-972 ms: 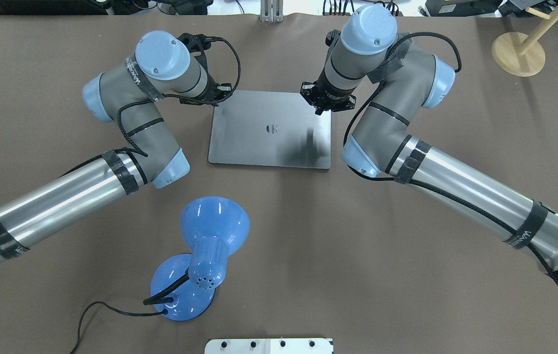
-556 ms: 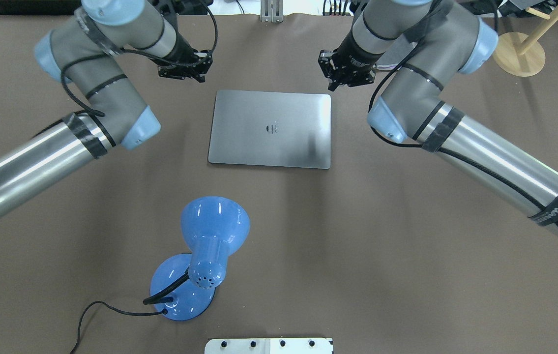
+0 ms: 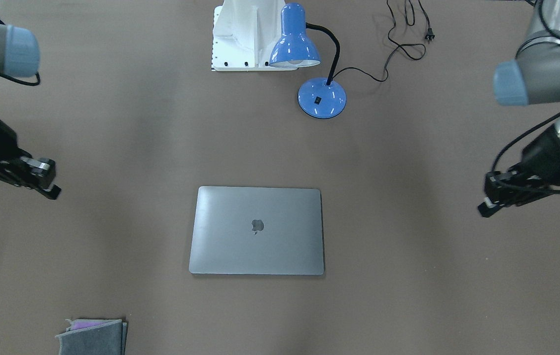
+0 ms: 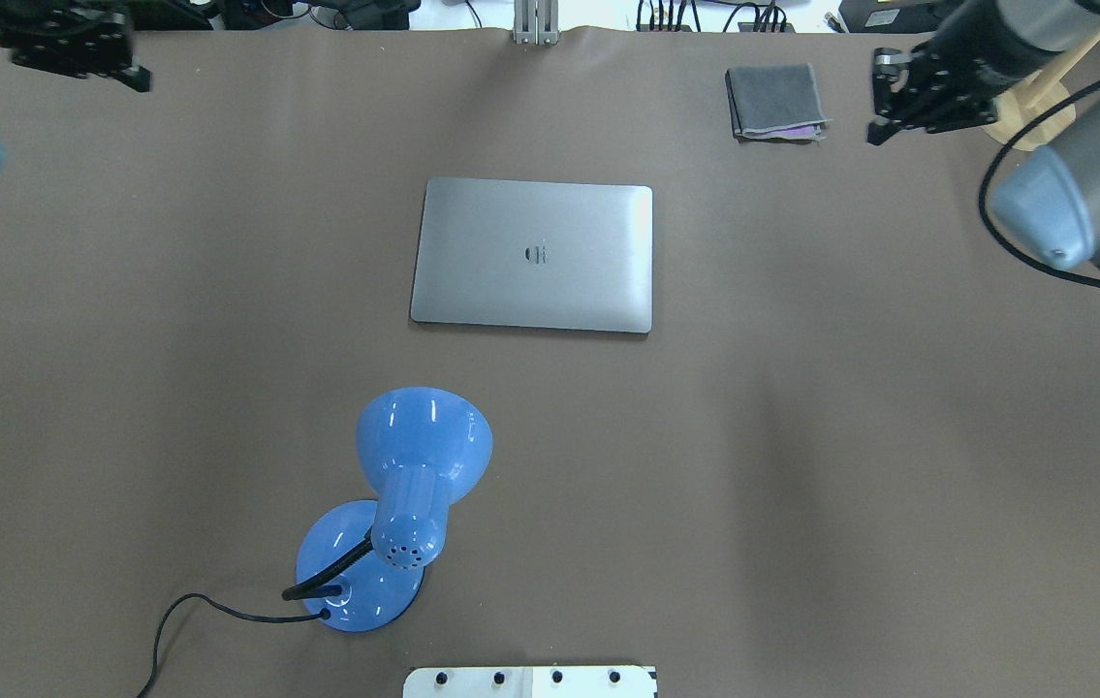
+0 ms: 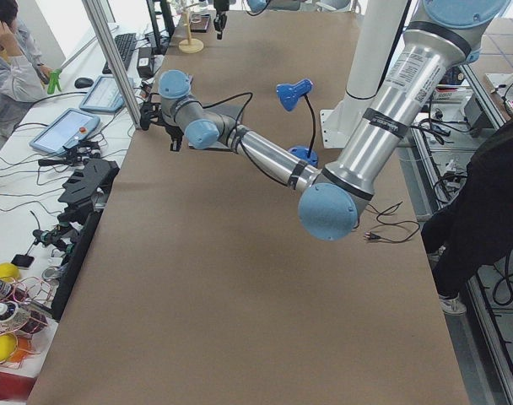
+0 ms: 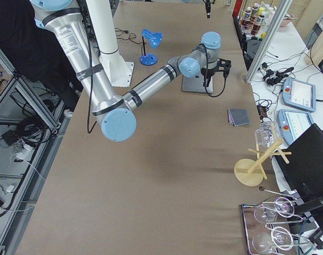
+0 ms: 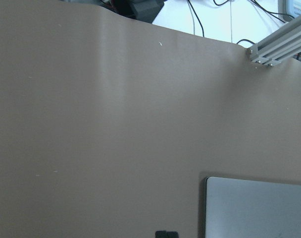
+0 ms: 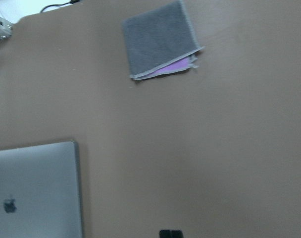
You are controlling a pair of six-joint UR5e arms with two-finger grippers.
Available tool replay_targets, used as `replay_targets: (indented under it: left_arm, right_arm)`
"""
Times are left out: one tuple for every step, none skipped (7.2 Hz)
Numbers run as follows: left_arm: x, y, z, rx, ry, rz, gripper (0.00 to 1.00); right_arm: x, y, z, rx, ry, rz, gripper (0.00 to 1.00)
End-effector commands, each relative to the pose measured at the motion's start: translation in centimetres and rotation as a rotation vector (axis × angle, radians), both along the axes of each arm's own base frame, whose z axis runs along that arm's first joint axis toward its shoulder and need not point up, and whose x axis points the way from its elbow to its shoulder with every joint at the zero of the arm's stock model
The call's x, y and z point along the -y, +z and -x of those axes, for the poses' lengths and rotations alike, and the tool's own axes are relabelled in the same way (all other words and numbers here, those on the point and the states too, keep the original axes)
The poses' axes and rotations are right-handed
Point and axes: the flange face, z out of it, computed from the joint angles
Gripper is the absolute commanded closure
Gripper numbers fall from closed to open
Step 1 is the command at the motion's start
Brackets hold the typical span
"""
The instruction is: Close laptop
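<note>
Closed space-grey metal laptop (image 3: 257,246), long axis parallel to robot's edge, logo (image 3: 257,226) top away from robot, clear front-facing, smeared overhead, left gripper (image 3: 482,211), right gripper (image 3: 55,194) both pinched, empty.

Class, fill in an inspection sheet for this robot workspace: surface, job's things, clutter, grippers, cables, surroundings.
Surface: brown table cover, smooth.
Job's things: laptop closed, lid flat, logo up, nothing touching it.
Clutter: blue desk lamp near the robot's base; folded grey cloth at the far edge; wooden stand beyond it.
Grippers: left gripper and right gripper out to the sides, apart from the laptop, fingers together, holding nothing.
Cables: lamp cord loose on the table, its plug lying free.
Surroundings: seated person at a side desk.
</note>
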Motion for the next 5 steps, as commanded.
replay_targets:
  left_arm:
    - [-9.5,9.4,14.4,0.173,0.084,-0.095,1.0]
    - [-13.0,15.6,18.9,0.225,0.131,-0.105,0.76]
    - [-15.9,20.4,21.1,0.262,0.19,-0.127,0.02]
    - [-17.6,22.8,23.1,0.255,0.17,-0.074,0.02]
    - [-18.4,24.1,23.2,0.253,0.173,-0.028,0.02]
  right_arm:
    - [-6.3,7.0,-12.1,-0.152,-0.159,-0.088,1.0]
    - [-8.8,12.6,-17.3,-0.199,-0.238,-0.151,1.0]
    - [-11.0,16.9,-20.5,-0.22,-0.27,-0.146,1.0]
    - [-12.8,20.0,-21.6,-0.223,-0.286,-0.117,0.01]
    - [-13.2,21.1,-22.3,-0.229,-0.277,-0.088,0.0]
